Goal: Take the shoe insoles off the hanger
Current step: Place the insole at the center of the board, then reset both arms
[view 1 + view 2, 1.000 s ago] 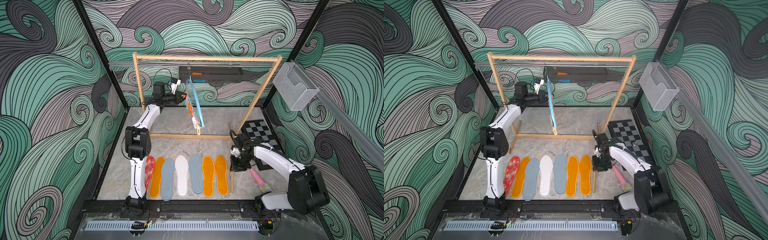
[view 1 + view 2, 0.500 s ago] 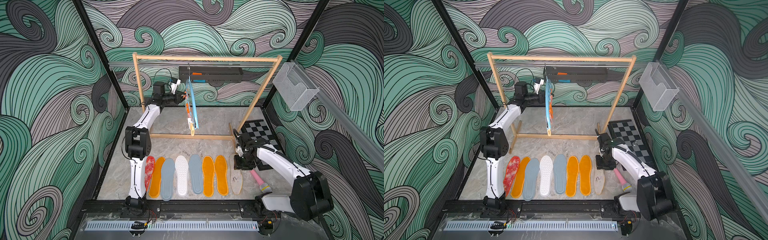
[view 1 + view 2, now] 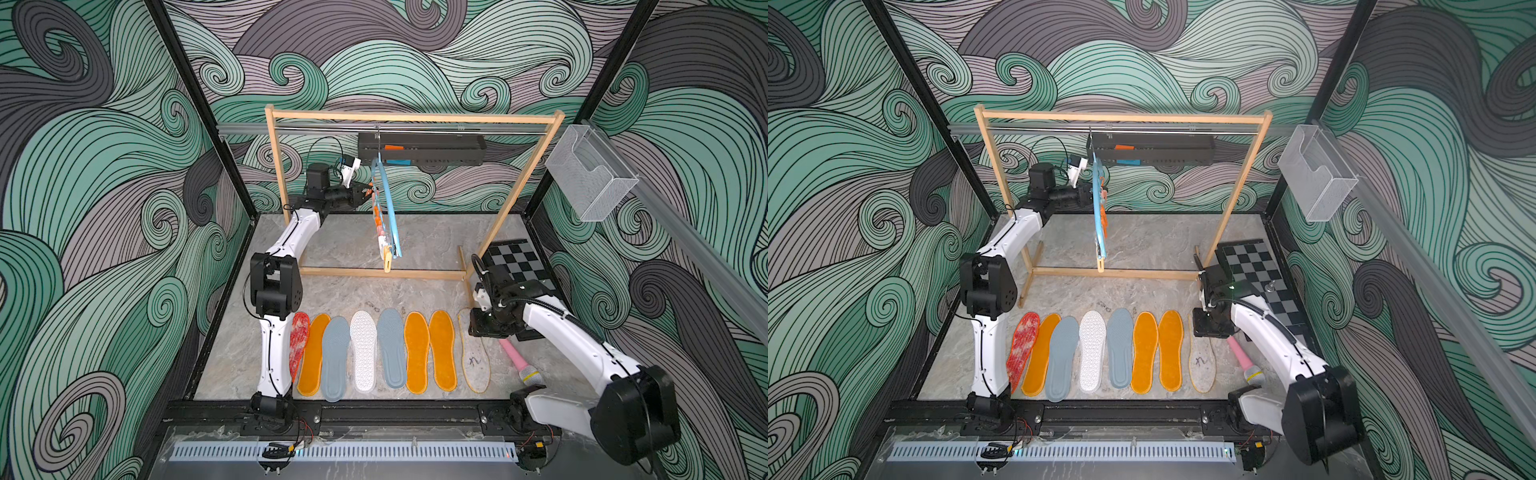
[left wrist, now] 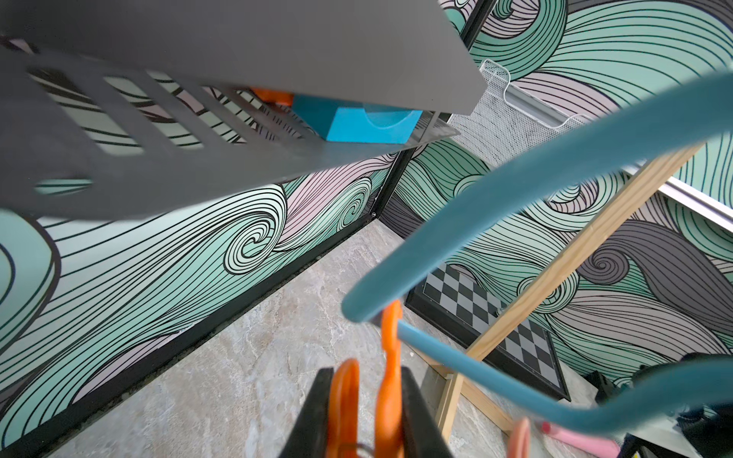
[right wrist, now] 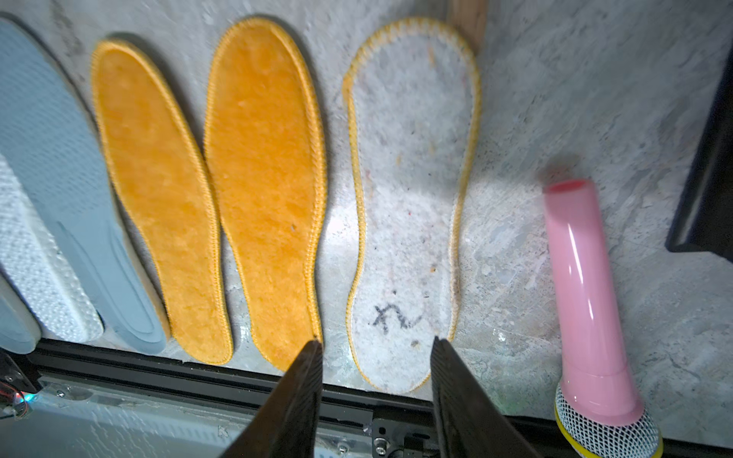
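Note:
Several shoe insoles lie flat in a row on the floor: a red-white one [image 3: 300,345], three orange ones [image 3: 417,351], two grey-blue ones [image 3: 336,357], a white dotted one [image 3: 363,349] and a pale grey felt one [image 3: 476,361] [image 5: 412,178] at the right end. The light blue hanger [image 3: 388,208] [image 3: 1099,216] hangs from the rod with no insole showing on it. My left gripper [image 3: 365,193] [image 4: 367,416] is shut on an orange clip [image 4: 390,357] of the hanger. My right gripper [image 3: 478,328] [image 5: 377,345] is open just above the felt insole, holding nothing.
The wooden rack [image 3: 415,118] spans the back, with a black slotted tray [image 3: 419,147] under its rod. A pink cone-shaped stick [image 3: 517,361] [image 5: 583,285] lies right of the felt insole. A checkerboard [image 3: 519,262] lies at the right and a mesh basket [image 3: 590,174] hangs on the right wall.
My right gripper opened and let go of the felt insole, which went from standing on edge to lying flat at the right end of the row. The hanger swung slightly.

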